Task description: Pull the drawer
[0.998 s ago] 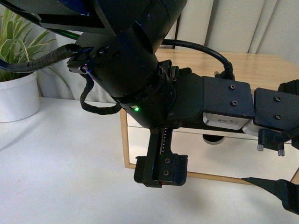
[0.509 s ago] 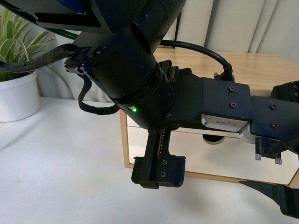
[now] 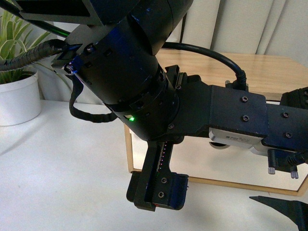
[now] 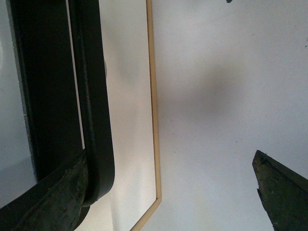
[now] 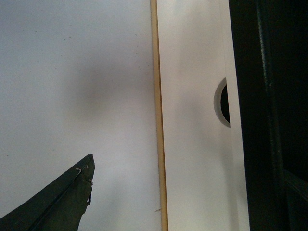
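**Front view.** The left arm, black and bulky, crosses the frame and hides most of the light-wood cabinet. Below the arm we see a strip of the drawer. Its white front lies in the lower part of the cabinet face, bounded beneath by the wooden bottom rail. Its semicircular notch shows just under the arm. The white table spreads open in front of that rail and to the cabinet's left. A white plant pot stands well apart at the far left.

**Left wrist view.** The left gripper is spread wide. One finger overlaps in view the rounded end of a black bar, part of the robot itself. The other finger hangs over the table, beyond the cabinet's edge and well apart from the drawer front.

**Right wrist view.** We see one finger of the right gripper over the table, apart from the wooden rail. Its partner is lost in the dark mass beside the notch, so we cannot tell how its jaws stand.
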You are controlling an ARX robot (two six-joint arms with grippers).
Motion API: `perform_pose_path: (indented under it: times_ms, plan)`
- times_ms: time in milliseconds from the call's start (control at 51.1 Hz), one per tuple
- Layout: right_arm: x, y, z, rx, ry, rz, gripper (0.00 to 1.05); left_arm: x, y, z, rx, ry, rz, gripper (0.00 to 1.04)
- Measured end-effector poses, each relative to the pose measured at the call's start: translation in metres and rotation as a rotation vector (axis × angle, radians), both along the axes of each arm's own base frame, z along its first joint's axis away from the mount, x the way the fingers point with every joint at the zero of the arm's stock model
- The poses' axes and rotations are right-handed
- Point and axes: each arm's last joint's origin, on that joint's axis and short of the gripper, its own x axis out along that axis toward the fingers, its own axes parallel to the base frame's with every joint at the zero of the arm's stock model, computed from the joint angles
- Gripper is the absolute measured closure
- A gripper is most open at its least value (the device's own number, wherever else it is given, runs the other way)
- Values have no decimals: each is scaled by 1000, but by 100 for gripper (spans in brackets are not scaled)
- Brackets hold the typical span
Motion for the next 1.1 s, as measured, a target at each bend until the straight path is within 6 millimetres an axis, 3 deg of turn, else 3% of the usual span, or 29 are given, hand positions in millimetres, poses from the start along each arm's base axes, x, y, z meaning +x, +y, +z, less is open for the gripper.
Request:
perform_pose_path:
  times_ms: [392,1096]
  plan:
    - [-11,1,2,14,32,30,9,-10,2,-3,26,22,-33,6]
    - [-52,13,4,-2,69,94,9,-45,24,-5,68,73,-136,6]
